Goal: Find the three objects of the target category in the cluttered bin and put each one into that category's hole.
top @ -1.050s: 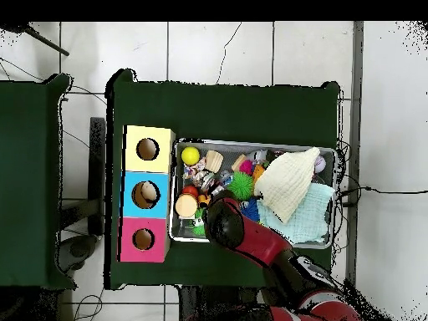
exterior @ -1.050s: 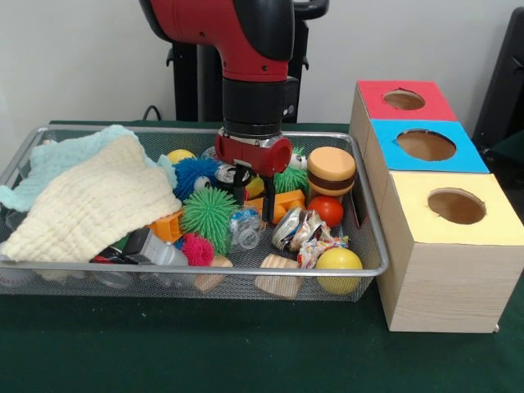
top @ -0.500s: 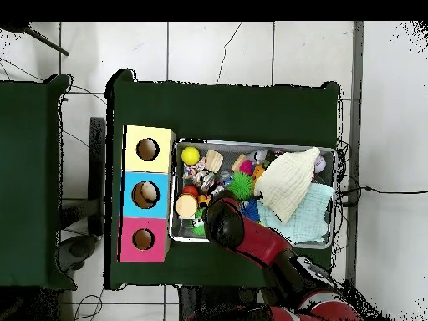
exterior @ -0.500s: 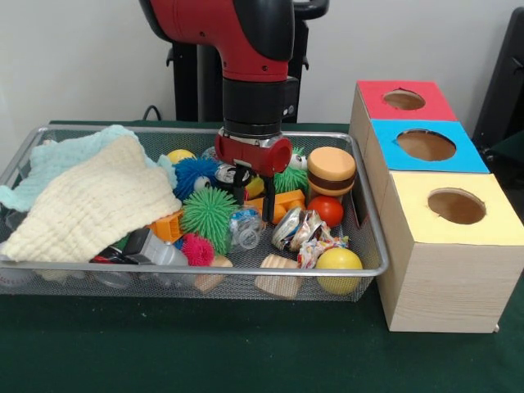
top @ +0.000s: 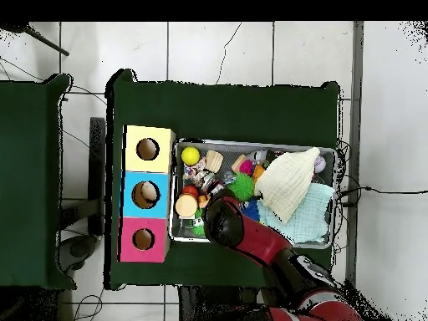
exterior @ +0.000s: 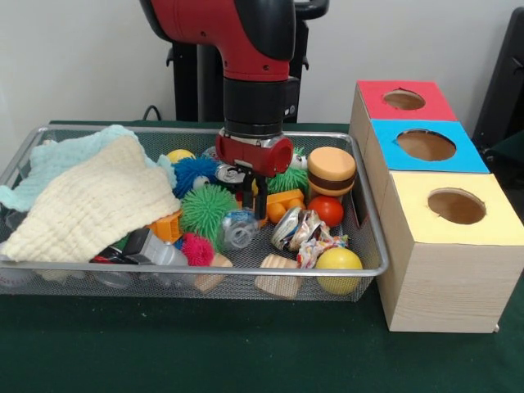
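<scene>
The gripper [exterior: 251, 199] is down in the bin [exterior: 360, 237], fingers drawn close together, seemingly pinched on something small at the clutter's middle; what exactly, I cannot tell. Green spiky ball [exterior: 206, 210] and crushed clear bottle [exterior: 239, 228] sit just beside it. This looks like the grasping step. No lift yet, nor a carry to the boxes [exterior: 426, 147].

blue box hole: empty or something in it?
Something in it. The overhead view shows a pale rounded object inside the blue box hole; what it is cannot be told. The front view shows only the hole's light interior.
</scene>
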